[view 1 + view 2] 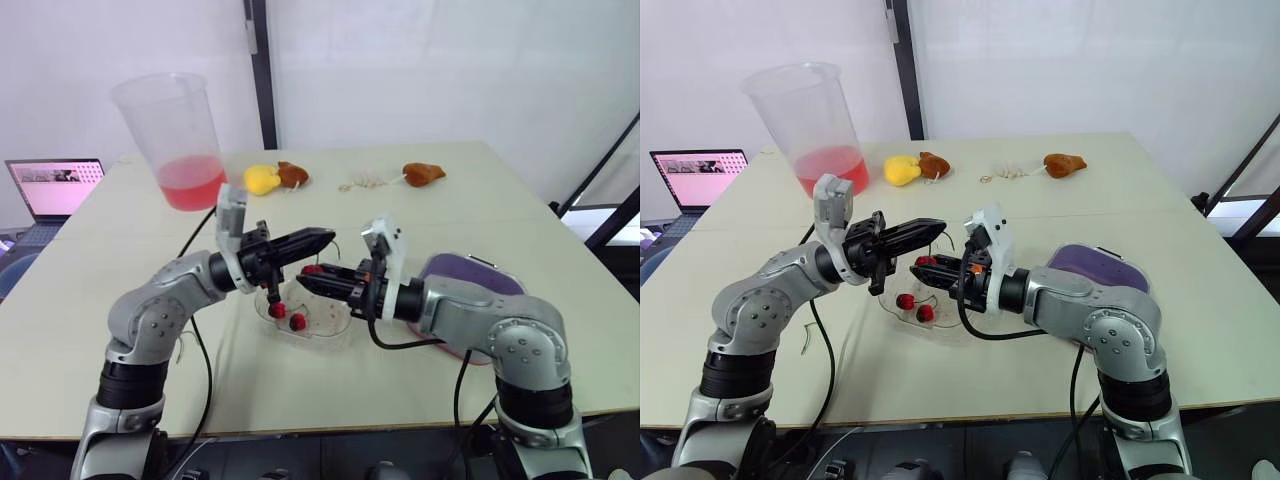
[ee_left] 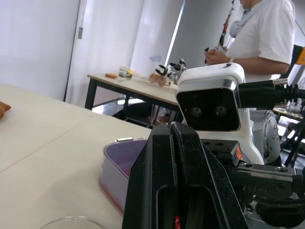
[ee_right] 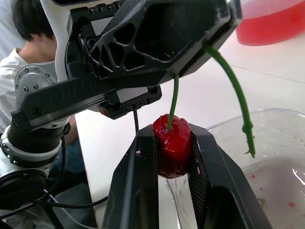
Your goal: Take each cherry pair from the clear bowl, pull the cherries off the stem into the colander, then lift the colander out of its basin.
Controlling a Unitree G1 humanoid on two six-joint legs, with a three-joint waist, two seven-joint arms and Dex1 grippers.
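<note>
Right wrist view gives us the closest look at the cherry (image 3: 171, 145): it sits pinched between the two black fingers of the right gripper (image 1: 303, 281), which are closed snugly on its sides. From its top a green stem (image 3: 173, 102) runs straight up into the tip of the left gripper (image 1: 328, 238), whose fingers are pressed together on it. A second branch of that stem (image 3: 237, 95) curves down beside the cherry and ends bare.

From the head camera we see both grippers meeting tip to tip just above the clear bowl (image 1: 335, 335), where two more cherries (image 1: 277, 309) lie on the bottom. The bowl rests on the pale table (image 1: 400, 380). A purple basin (image 1: 470, 272) stands just beside it on the robot's right, partly behind the right forearm. Far across the table stand a large plastic cup (image 1: 180, 130) of pink liquid, a yellow item (image 1: 261, 179) and two brown ones (image 1: 423, 174).
</note>
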